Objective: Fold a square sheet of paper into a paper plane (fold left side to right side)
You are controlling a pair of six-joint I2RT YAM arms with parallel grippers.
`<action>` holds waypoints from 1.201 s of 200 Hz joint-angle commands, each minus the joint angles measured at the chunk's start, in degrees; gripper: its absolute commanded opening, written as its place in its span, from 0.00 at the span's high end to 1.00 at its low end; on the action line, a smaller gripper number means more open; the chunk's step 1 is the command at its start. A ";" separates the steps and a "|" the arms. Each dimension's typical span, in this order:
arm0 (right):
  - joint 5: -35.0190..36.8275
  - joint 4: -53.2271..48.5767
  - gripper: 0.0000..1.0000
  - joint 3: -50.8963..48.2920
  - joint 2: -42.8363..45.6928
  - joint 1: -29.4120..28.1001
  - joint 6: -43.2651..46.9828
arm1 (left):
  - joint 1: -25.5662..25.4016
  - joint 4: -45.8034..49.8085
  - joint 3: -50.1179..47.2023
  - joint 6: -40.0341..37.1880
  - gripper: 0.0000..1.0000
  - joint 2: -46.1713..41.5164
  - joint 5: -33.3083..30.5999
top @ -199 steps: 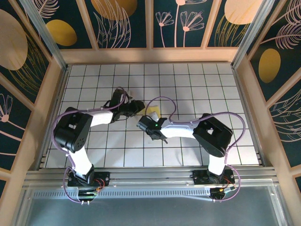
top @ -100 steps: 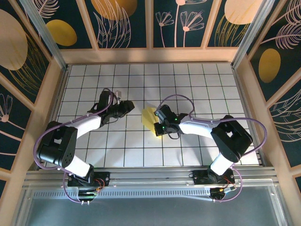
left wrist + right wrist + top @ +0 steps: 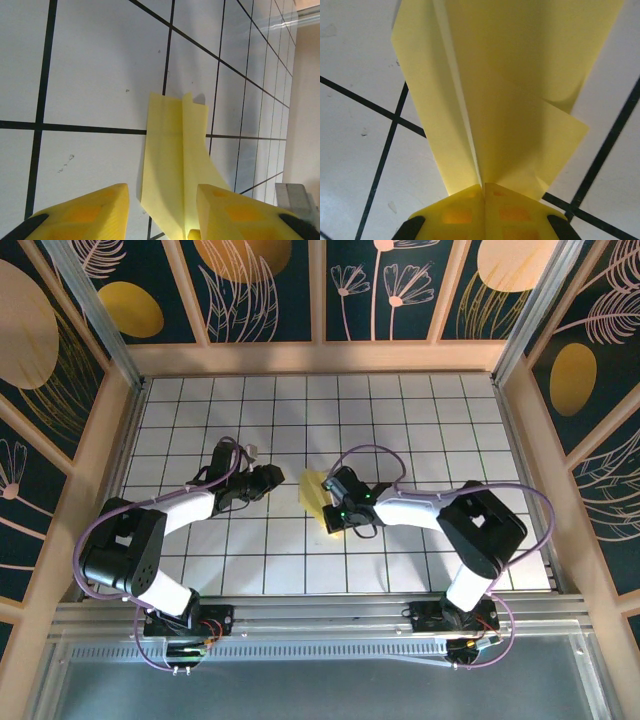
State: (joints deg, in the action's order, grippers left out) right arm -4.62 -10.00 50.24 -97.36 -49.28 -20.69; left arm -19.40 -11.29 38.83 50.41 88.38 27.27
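Observation:
The sheet of paper is folded into a narrow yellow paper plane (image 3: pixel 314 489) with a raised centre crease, and it lies near the middle of the tiled table. My right gripper (image 3: pixel 332 508) is shut on its near end; in the right wrist view the closed fingertips (image 3: pixel 484 186) pinch the centre fold of the plane (image 3: pixel 510 90). My left gripper (image 3: pixel 274 478) stands open just left of the plane and does not touch it. In the left wrist view its yellow fingers (image 3: pixel 95 210) straddle the near end of the plane (image 3: pixel 175 150) with a gap on the left side only.
The table is a white tiled surface (image 3: pixel 420 420) with black grid lines, walled by a wooden frame (image 3: pixel 320 358) at the back and on both sides. The metal rail (image 3: pixel 320 615) with the arm bases runs along the near edge.
My left gripper has drawn back to the left, away from the paper, with its jaws wider. The right gripper has stayed shut on the paper.

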 commanded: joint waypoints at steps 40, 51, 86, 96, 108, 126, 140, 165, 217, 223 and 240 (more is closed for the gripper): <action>7.67 -5.74 1.00 5.46 -4.34 -3.20 1.01 | -1.64 -4.89 -2.70 2.52 0.60 2.29 3.76; 6.82 -5.60 1.00 5.43 -4.27 -3.12 0.91 | -2.09 -5.52 -2.88 2.93 0.60 2.74 3.76; -1.42 -2.04 1.00 2.60 -1.88 -0.82 -0.35 | -3.74 -6.62 -2.19 3.75 0.60 4.05 4.41; -4.17 -0.28 1.00 1.21 -1.08 0.06 -0.65 | -4.38 -6.70 -1.93 4.04 0.60 4.42 4.55; -6.93 1.44 1.00 -0.39 -0.51 1.03 -0.89 | -5.06 -7.03 -1.74 4.36 0.60 4.76 4.62; -10.07 3.32 1.00 -2.51 -0.10 2.26 -1.19 | -5.77 -7.48 -1.70 5.00 0.60 5.04 4.55; -12.02 4.70 1.00 -4.30 0.44 3.27 -1.52 | -6.24 -7.61 -1.74 5.34 0.60 5.13 4.40; -16.02 7.74 1.00 -7.36 1.53 5.40 -2.23 | -7.43 -8.18 -1.42 6.19 0.60 5.64 4.53; -25.08 13.21 1.00 -12.76 3.08 10.56 -3.14 | -10.62 -9.58 0.33 8.20 0.60 8.10 4.62; -25.38 13.20 1.00 -13.01 3.11 10.97 -3.00 | -11.03 -9.57 0.80 8.26 0.60 8.55 4.63; -25.70 12.78 1.00 -13.17 2.89 11.63 -2.45 | -12.03 -9.29 2.19 8.22 0.60 9.44 4.55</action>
State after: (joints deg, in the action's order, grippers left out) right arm -27.86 4.21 38.72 -94.85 -38.68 -23.07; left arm -30.13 -18.70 38.26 57.41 96.38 31.07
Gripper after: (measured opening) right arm 0.047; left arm 0.399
